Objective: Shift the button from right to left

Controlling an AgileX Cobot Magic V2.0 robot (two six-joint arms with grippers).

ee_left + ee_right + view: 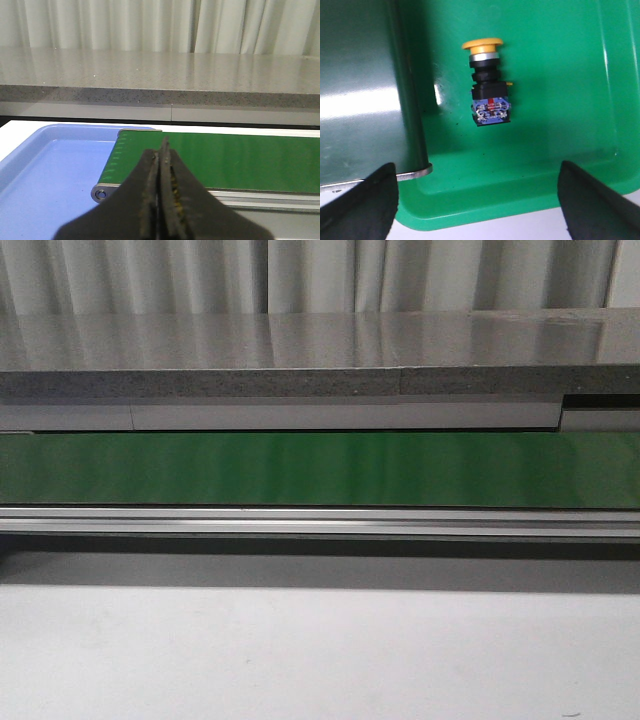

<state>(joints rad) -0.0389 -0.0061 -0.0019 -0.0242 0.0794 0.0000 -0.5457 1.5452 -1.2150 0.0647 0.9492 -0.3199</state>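
The button lies on its side in a green tray: yellow cap, silver ring, black body, blue end with small marks. My right gripper hangs open above the tray's near rim, its dark fingertips far apart, with the button beyond them and untouched. My left gripper is shut with nothing between its fingers, over the end of the green belt. Neither gripper nor the button appears in the front view, which shows only the green belt.
A blue tray sits under the belt's end roller in the left wrist view. A grey stone ledge runs behind the belt, and an aluminium rail along its front. The belt's metal edge overlaps the green tray.
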